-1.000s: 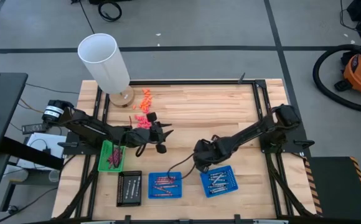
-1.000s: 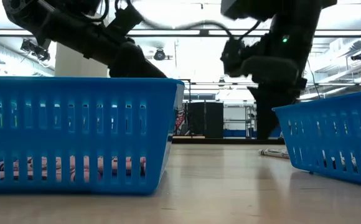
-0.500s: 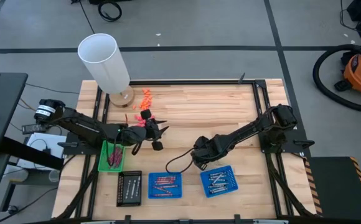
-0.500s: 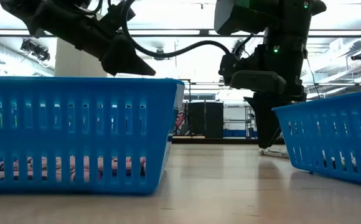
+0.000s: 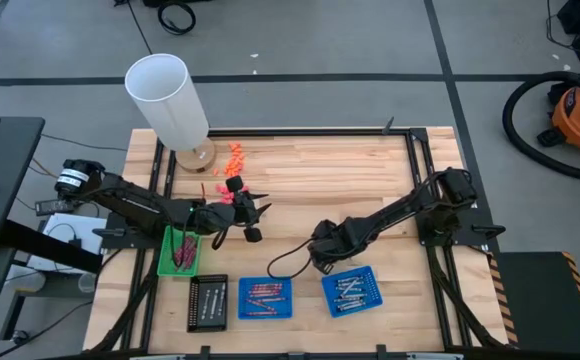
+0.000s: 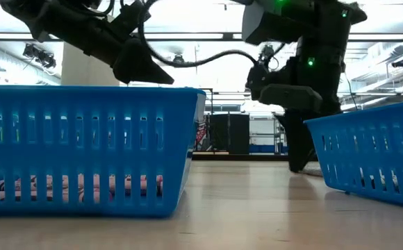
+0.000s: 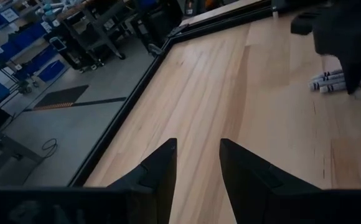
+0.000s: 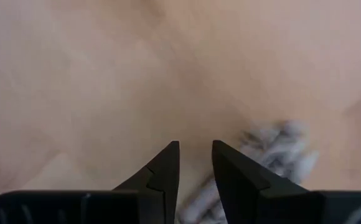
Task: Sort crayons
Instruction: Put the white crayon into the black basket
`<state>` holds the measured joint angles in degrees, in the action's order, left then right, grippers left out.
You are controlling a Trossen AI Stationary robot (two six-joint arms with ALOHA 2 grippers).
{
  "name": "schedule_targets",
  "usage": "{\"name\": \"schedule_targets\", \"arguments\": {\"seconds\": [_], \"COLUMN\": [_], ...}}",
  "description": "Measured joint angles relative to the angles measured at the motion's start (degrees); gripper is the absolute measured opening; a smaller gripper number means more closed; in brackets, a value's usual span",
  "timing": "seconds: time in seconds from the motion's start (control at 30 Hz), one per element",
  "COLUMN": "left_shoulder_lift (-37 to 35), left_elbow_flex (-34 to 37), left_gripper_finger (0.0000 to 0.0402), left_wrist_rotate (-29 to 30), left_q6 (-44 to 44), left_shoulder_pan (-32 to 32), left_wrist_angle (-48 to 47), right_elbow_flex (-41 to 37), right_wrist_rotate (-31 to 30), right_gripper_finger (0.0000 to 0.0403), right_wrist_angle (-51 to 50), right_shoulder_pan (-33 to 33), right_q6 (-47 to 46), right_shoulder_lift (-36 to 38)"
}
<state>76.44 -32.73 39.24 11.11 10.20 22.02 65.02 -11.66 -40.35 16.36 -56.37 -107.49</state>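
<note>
A: Entry, left side first. The green tray [image 5: 166,262] sat at 8 o'clock from table centre with maroon crayons [image 5: 182,250] in it. A loose pink heap [image 5: 228,197] lay at 10 o'clock.

B: And the left gripper [image 7: 197,144]?

A: It hung just at 4 o'clock of that heap, off the wood. Its fingers were a narrow gap apart with nothing between them. It faced 3 o'clock across bare boards, so I judged it to be between picks.

B: Middle of the table?

A: The first blue tray [image 5: 242,298] at 7 o'clock held reddish crayons [image 5: 267,295]. The second blue tray [image 5: 328,295] at 5 o'clock held silvery ones.

B: Then the right arm

A: The right gripper [image 8: 195,144] was low over the table, at 11 o'clock from the second blue tray. Its fingers were narrowly parted and empty. A small bunch of grey crayons [image 8: 274,146] lay on the wood just beyond its tips. Whether a fingertip touched them could not be told.

B: Step in hand?

A: Judged: picking a grey stick for the 5 o'clock tray. The next move called for centring on one crayon, lowering, closing, then carrying it over the tray wall. Risk noted: the bunch lay tight, so two might come up together
</note>
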Motion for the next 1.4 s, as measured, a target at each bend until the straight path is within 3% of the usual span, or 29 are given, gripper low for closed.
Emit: {"name": "schedule_targets", "arguments": {"seconds": [0.43, 0.77, 0.97, 1.4], "left_shoulder_lift": [0.00, 0.00, 0.00, 0.04], "left_elbow_flex": [0.00, 0.00, 0.00, 0.00], "left_gripper_finger": [0.0132, 0.0132, 0.0132, 0.0132], "left_wrist_rotate": [-0.04, -0.04, -0.04, -0.04], "left_q6": [-0.02, -0.04, -0.07, -0.60], "left_shoulder_pan": [0.00, 0.00, 0.00, 0.00], "left_wrist_angle": [-0.41, -0.46, -0.52, -0.87], "right_elbow_flex": [-0.72, -0.61, -1.95, -7.80], "right_wrist_rotate": [2.40, -3.80, -4.09, -1.73], "right_gripper_finger": [0.0105, 0.0105, 0.0105, 0.0105], "right_wrist_angle": [3.83, -8.35, -14.76, -6.90], "right_shoulder_pan": [-0.05, 0.04, 0.13, 0.81], "right_q6": [3.66, 1.79, -1.96, -6.22], "right_shoulder_lift": [0.46, 7.21, 7.37, 7.35]}}
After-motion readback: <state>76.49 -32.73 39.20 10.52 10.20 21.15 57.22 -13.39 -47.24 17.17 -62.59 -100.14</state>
